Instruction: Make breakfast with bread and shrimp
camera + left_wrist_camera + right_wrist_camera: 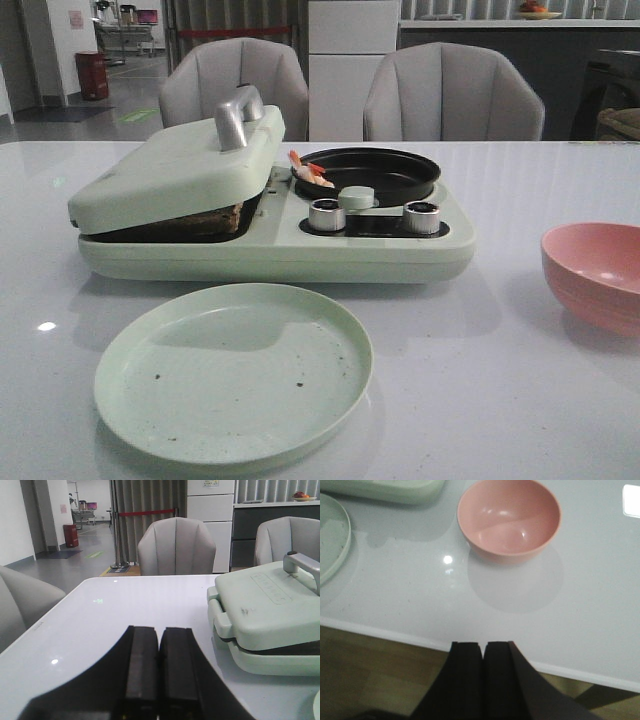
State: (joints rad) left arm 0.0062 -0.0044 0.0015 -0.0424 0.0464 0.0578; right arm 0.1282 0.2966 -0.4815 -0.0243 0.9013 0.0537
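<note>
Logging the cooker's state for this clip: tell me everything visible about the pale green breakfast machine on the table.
The breakfast machine is pale green, plastic-looking, wide and low, standing on the white table behind the empty green plate. Its left lid, with a silver handle, rests slightly ajar on the bread. On the right, a round black pan holds the shrimp. Two silver knobs face front.

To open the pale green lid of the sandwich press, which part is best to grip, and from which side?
Likely the silver arched handle on top of the pale green lid. It stands up clear of the lid, leaving a gap beneath. Come from above, pincer fingers closing across the bar. The lid sits slightly raised over the brown bread, so it should lift.
</note>
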